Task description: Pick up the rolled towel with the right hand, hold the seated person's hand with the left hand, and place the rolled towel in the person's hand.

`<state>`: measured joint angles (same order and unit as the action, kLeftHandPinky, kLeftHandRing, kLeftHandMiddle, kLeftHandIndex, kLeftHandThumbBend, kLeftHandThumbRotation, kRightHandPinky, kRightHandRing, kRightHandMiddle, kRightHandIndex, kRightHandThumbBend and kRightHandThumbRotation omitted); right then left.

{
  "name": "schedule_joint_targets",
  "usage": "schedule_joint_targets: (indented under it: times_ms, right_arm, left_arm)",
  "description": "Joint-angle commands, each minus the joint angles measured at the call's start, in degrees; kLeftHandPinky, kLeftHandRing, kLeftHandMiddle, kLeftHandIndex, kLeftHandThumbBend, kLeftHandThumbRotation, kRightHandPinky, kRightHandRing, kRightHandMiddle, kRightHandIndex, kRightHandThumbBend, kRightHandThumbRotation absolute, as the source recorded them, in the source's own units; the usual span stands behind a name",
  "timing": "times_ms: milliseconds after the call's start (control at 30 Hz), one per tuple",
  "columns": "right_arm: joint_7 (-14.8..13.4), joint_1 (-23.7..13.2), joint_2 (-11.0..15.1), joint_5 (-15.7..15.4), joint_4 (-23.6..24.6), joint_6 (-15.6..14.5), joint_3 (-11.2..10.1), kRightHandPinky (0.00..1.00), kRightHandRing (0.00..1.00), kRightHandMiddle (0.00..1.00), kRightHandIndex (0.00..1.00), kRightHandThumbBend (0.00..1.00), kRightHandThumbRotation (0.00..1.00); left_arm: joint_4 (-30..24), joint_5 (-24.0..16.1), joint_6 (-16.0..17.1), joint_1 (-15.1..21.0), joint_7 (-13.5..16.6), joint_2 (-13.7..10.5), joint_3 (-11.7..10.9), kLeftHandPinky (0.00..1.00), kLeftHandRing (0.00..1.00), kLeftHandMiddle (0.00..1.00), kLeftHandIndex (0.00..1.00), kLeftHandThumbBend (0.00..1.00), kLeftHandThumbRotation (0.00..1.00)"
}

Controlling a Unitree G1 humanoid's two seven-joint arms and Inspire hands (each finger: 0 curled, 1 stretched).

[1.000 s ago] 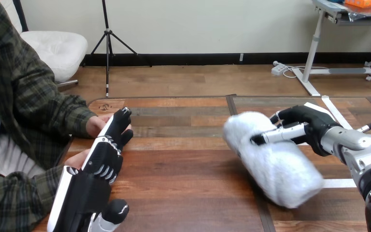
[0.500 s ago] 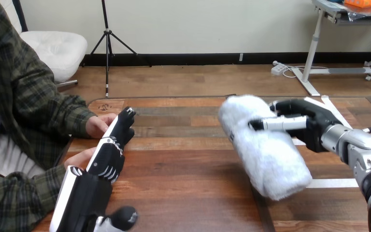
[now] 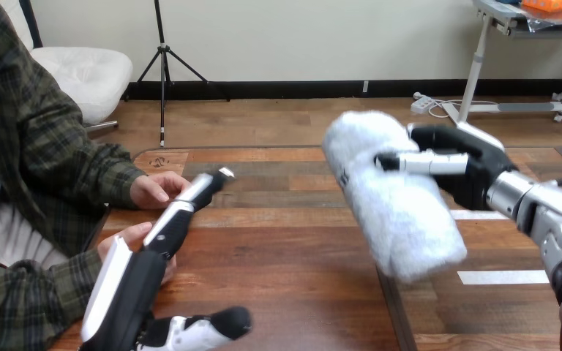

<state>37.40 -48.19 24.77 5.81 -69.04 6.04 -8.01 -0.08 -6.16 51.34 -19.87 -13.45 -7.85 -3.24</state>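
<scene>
Right hand [image 3: 474,179] around rolled towel [image 3: 394,208] above table [image 3: 285,281]

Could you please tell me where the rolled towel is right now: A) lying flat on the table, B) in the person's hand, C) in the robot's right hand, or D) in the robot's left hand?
C: the right hand has its fingers curled round the rolled towel, holding it tilted.
</scene>
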Motion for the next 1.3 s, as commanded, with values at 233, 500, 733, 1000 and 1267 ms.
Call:
schedule_joint_targets:
  times_ms: [233,500,733,1000,1267]
  right_arm:
    - [3.3,1.6,-1.4,5.5,10.9,-0.2,-3.0,0.07,0.13,0.21,0.32,0.7,0.0]
    - [3.0,4.5,-2.7,7.4,17.6,-2.5,-2.8,0.07,0.12,0.2,0.31,0.7,0.0]
    - [3.5,6.7,-3.7,8.6,21.5,-2.6,-2.5,0.07,0.12,0.2,0.31,0.69,0.0]
    - [4.8,7.4,-4.3,9.0,21.4,-1.0,-2.4,0.07,0.12,0.2,0.31,0.74,0.0]
    - [5.8,7.4,-4.5,8.7,20.3,0.5,-2.6,0.07,0.13,0.21,0.32,0.79,0.0]
  left_arm:
    - [-8.7,-7.8,-3.8,0.9,3.3,-2.8,-4.1,0.98,0.92,0.88,0.86,1.0,0.72]
    - [-12.4,-17.1,-6.8,0.3,7.2,-3.7,-8.8,0.98,0.94,0.92,0.92,1.0,0.67]
    - [-14.1,-23.8,-10.2,0.9,10.2,-6.4,-12.8,0.96,0.93,0.92,0.93,1.0,0.62]
    - [-15.6,-27.6,-14.9,1.6,10.8,-10.4,-15.7,0.94,0.94,0.93,0.95,1.0,0.57]
    - [-17.2,-30.0,-19.7,2.1,9.9,-14.6,-18.0,0.92,0.93,0.92,0.95,1.0,0.53]
